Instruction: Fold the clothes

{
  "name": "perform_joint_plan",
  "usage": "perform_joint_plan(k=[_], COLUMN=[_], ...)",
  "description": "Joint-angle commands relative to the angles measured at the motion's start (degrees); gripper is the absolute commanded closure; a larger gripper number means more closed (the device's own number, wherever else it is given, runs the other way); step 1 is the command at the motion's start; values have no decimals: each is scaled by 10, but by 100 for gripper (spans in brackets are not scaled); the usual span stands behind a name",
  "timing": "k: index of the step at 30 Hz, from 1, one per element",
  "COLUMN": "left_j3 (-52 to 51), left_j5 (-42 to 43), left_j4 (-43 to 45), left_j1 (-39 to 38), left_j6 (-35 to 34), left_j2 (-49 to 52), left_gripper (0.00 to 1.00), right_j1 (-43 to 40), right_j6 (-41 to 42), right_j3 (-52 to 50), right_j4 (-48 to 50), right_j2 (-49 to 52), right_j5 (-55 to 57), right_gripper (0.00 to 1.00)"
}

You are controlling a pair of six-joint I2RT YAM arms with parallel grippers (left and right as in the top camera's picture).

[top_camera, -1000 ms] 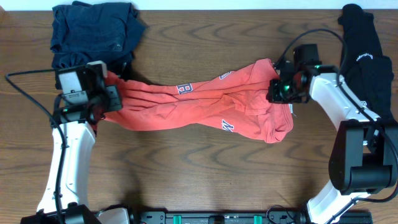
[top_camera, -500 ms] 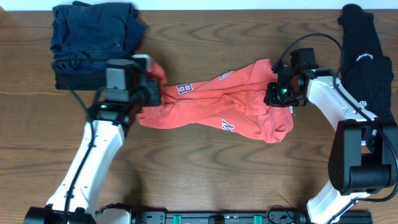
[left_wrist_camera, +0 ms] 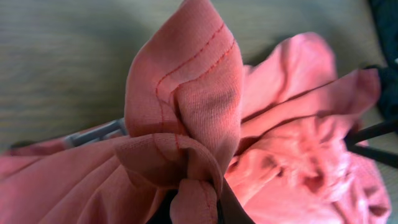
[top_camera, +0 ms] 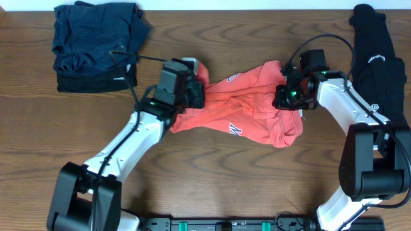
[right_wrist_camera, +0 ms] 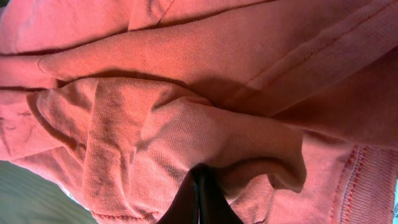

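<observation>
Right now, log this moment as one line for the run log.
left gripper: shut on coral T-shirt | right gripper: shut on its other end | state: bunched, not folded

A coral-red T-shirt (top_camera: 250, 112) was seen crumpled across the middle of the desk (top_camera: 212, 186), with its white-and-navy lettering partly lost in the folds. Its left end was gathered into a raised bunch, the hem stitching turned outward. A black garment (top_camera: 376, 45) with small white logos was laid at the right edge. A dark navy garment (top_camera: 93, 38), apparently folded, was placed top left.
</observation>
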Motion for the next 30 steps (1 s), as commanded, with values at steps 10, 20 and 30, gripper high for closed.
perform_joint_plan(k=[10, 20, 30], left_j3=[19, 33, 63], left_j5=[6, 5, -15], left_j4=[84, 48, -105], left_j1=[-47, -50, -50], left_j6=[-61, -31, 56], left_j2=[53, 25, 12], left_gripper=[67, 7, 6], right_j1=[4, 4, -1], right_j6=[6, 6, 7], right_j3=[-2, -2, 7], right_j4=[2, 1, -10], right_j2=[-3, -3, -5], right_j5=[-9, -7, -8], right_gripper=[99, 99, 99])
